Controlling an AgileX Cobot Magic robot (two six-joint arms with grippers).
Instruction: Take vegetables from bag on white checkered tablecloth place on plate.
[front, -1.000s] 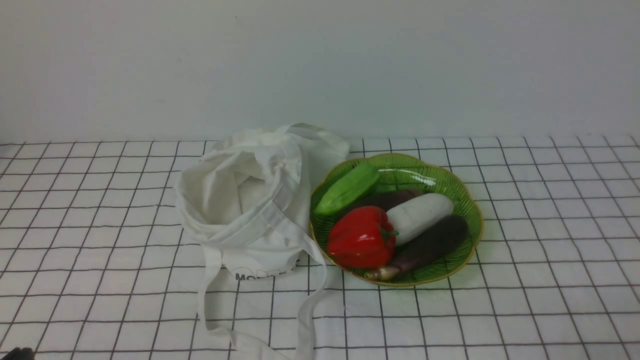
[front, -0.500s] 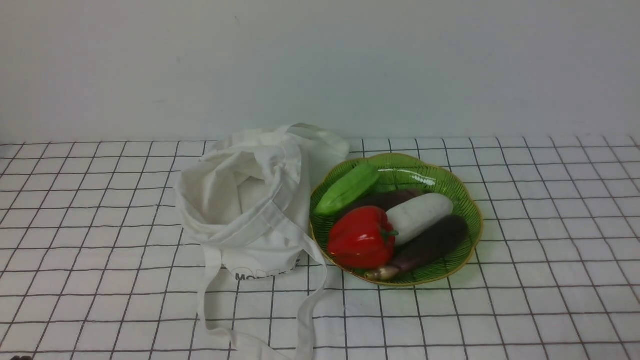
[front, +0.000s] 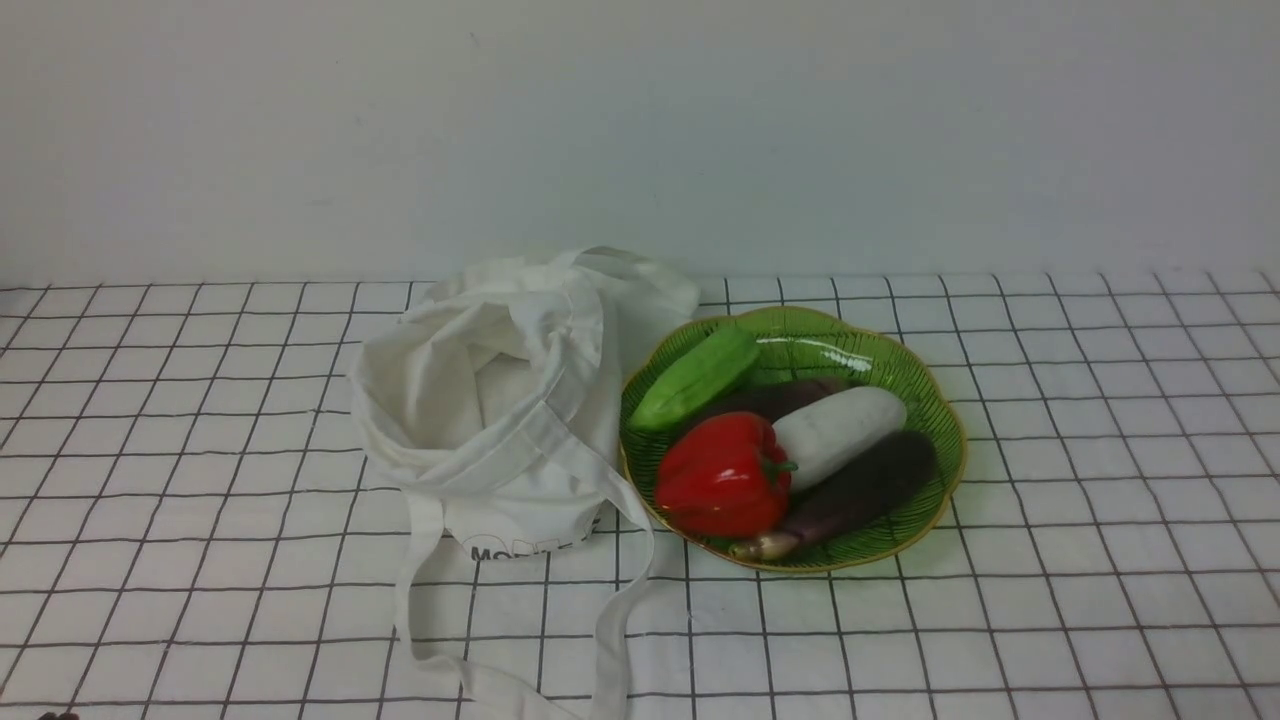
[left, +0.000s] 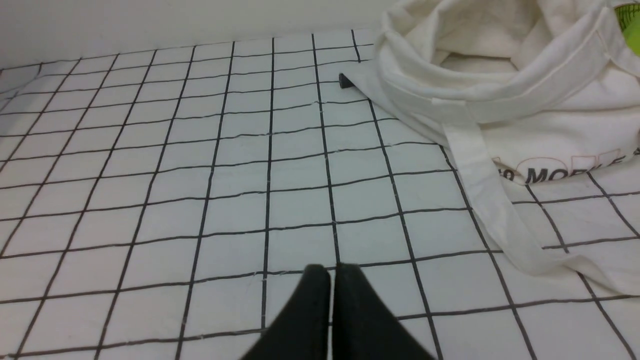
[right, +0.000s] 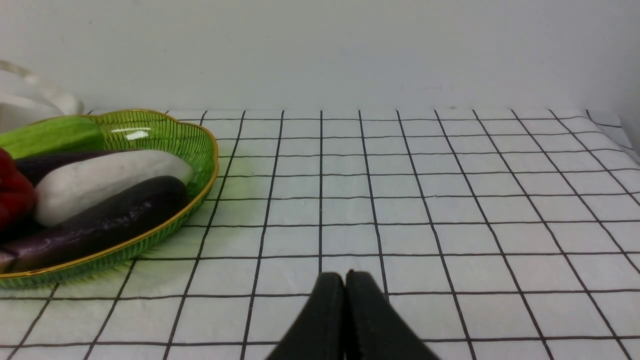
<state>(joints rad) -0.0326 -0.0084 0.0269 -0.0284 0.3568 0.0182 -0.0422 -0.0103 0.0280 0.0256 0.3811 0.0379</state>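
Note:
The red bell pepper (front: 722, 476) lies on the green plate (front: 900, 360), at its near left side; its edge shows in the right wrist view (right: 12, 197). The white bag (front: 500, 400) slumps open left of the plate on the checkered tablecloth (front: 1100, 500), lettering toward me; in the left wrist view the bag (left: 525, 90) looks empty. My left gripper (left: 331, 272) is shut and empty, low over the cloth, well short of the bag. My right gripper (right: 345, 278) is shut and empty, over bare cloth right of the plate (right: 190, 145).
On the plate also lie a green vegetable (front: 695, 378), a white oblong vegetable (front: 838, 432) and two dark purple eggplants (front: 850, 495). The bag's straps (front: 610, 620) trail toward the table's near edge. A wall stands behind the table.
A dark bit of the left arm at the bottom left corner of the front view has almost withdrawn from sight. Nothing on the table has moved.

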